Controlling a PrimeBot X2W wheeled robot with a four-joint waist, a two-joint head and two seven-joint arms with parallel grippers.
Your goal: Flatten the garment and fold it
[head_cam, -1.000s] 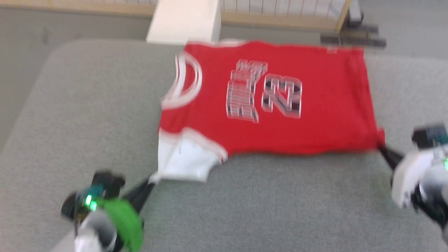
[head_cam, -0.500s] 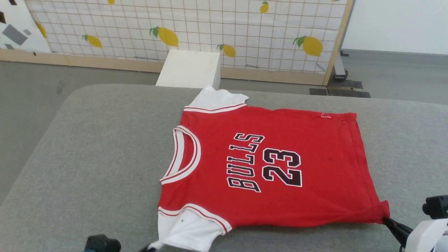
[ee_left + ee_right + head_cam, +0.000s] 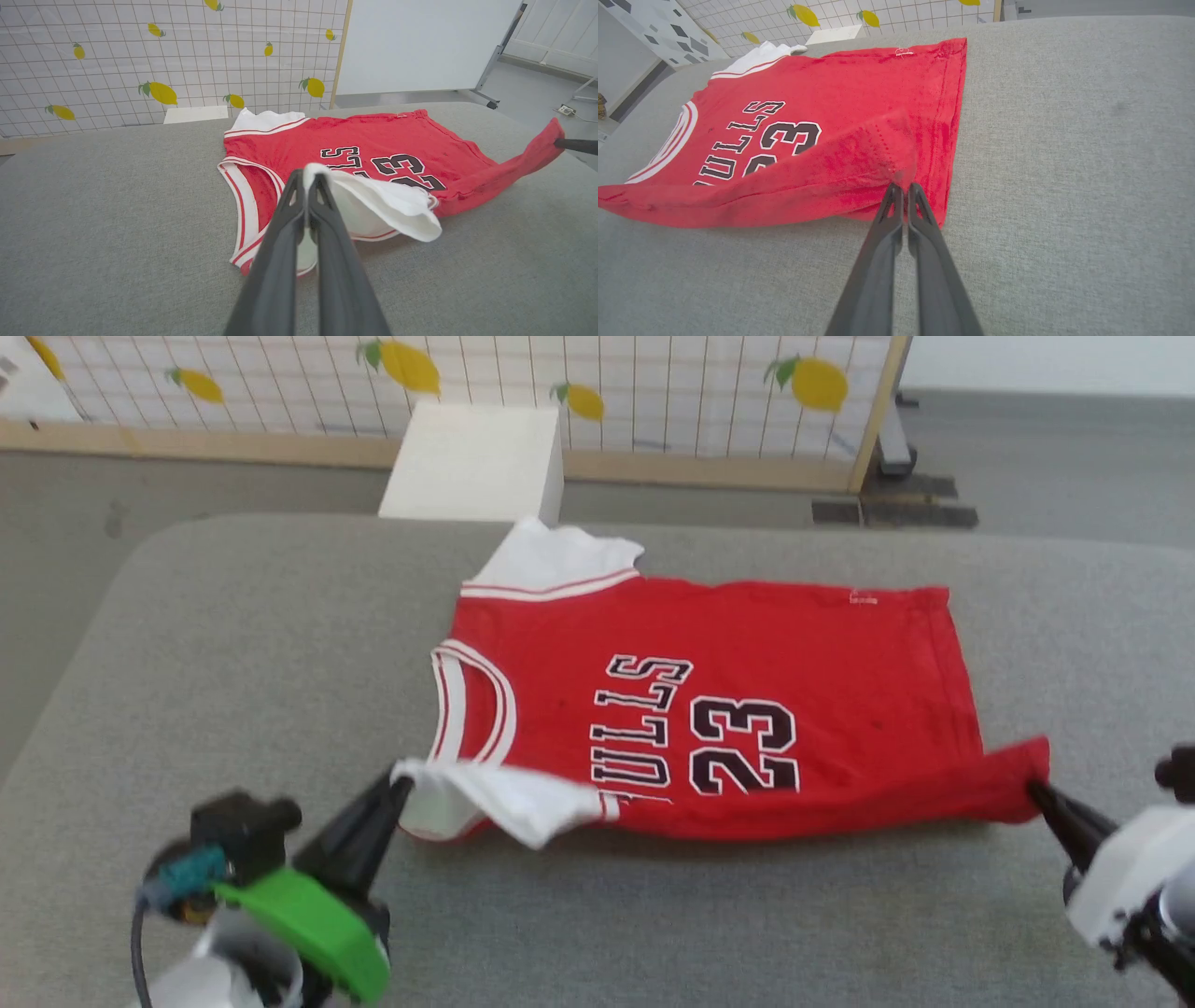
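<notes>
The garment [image 3: 794, 672], a red T-shirt with white sleeves and black "BULLS 23" lettering, lies on the grey padded surface [image 3: 233, 635] with its collar to the left. My left gripper [image 3: 400, 782] is shut on the near white sleeve [image 3: 373, 200], which is lifted and folded over the red body. My right gripper [image 3: 1034, 788] is shut on the near hem corner [image 3: 896, 163], raised off the surface. The near edge of the garment [image 3: 761, 140] hangs lifted between the two grips. The far sleeve [image 3: 551, 560] lies flat at the back.
A white box [image 3: 476, 457] stands on the floor behind the padded surface. A lemon-print screen [image 3: 607, 373] with a wooden frame closes the back. Grey padding spreads wide to the left and in front of the shirt.
Both grippers have lifted the near sleeve and hem corner and carried them towards the far side, so the near edge folds over the lettering. The head camera has also shifted.
</notes>
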